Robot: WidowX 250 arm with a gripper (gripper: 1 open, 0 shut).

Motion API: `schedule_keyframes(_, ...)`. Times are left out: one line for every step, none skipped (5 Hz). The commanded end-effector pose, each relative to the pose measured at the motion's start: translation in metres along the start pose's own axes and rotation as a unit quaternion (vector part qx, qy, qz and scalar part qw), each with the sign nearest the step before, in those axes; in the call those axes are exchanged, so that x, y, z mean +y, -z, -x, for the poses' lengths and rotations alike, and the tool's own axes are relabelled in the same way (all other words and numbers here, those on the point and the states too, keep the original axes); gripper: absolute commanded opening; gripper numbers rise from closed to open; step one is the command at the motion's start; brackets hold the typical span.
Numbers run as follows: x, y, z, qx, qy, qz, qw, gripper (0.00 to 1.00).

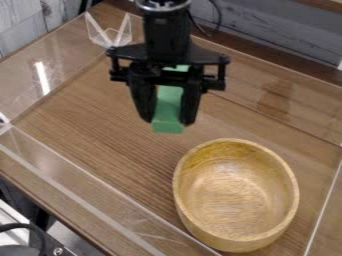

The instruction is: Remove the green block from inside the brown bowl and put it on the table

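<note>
Downward-pointing claw, fingers clamped around load

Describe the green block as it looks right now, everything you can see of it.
The green block is plain bright green, flat and elongated, with a matte look. It is held roughly level, long side running away from the camera, clamped between the black fingers of the gripper, which cover part of it. Its near end shows free above the table, up and left of the brown bowl, which is empty. It does not touch the wood.
</note>
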State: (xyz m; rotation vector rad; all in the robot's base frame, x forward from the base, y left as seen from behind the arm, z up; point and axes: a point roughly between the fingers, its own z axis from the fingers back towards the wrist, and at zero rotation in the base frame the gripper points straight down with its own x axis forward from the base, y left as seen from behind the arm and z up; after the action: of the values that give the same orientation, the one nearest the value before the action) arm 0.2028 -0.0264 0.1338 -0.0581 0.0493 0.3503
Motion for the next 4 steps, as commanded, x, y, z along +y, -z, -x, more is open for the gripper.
schedule_keyframes(-0.0109,-0.0102,0.0014,-0.027,0.018,0.014,0.9994,0.0)
schedule_keyframes(-0.0132,-0.0094,0.0044,-0.03,0.036,0.018,0.9987,0.0)
schedule_keyframes(-0.0121,-0.0086,0.0057,-0.031,0.043,0.023,0.9983,0.0)
schedule_keyframes(-0.0109,-0.008,0.0064,-0.033,0.049,0.026,0.9979,0.0)
